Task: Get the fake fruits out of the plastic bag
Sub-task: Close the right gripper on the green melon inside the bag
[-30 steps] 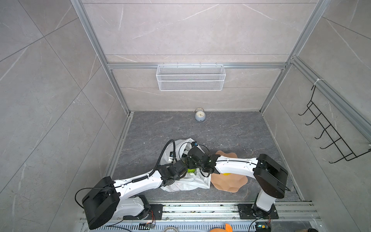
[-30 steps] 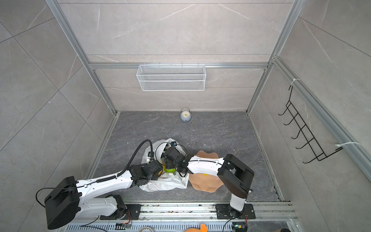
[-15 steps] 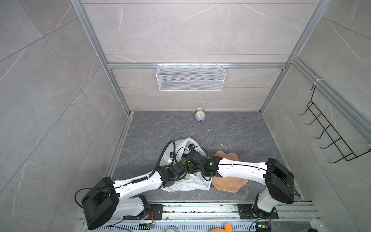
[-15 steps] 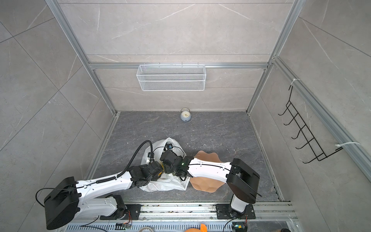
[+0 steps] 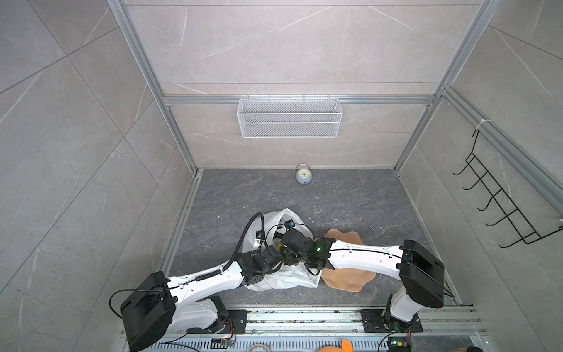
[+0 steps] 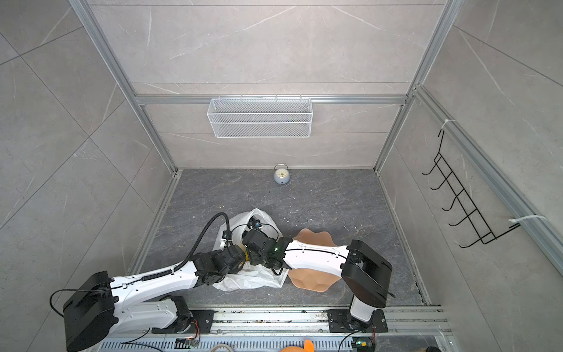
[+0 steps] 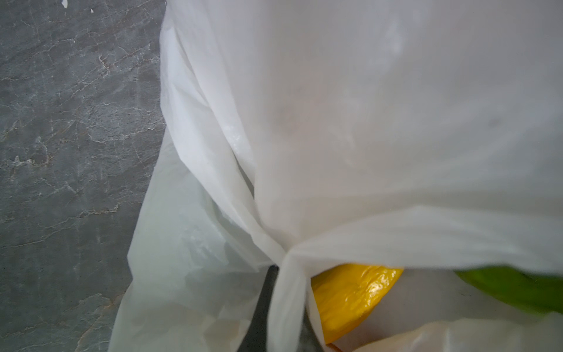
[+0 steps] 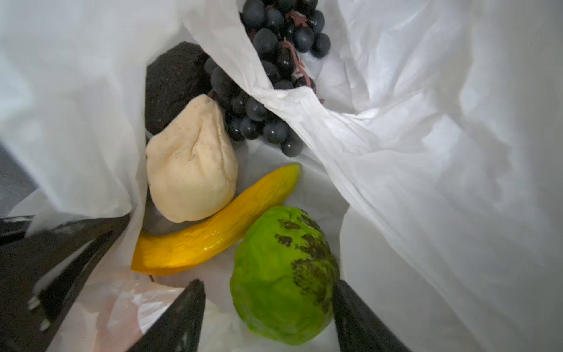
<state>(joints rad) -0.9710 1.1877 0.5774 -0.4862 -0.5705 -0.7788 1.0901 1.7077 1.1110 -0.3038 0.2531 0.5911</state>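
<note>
Plastic bag lies crumpled near the front edge of the desk, left of centre, beside a pink bowl. The left gripper is clamped on its gathered rim, while the right gripper stands spread astride a green fruit inside, next to grapes, a beige fruit and a banana.

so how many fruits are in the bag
5: grape bunch partly under a bag fold, dark rough one beside it, beige one against both, banana against that, green one by the right gripper. Folds may hide more.
</note>
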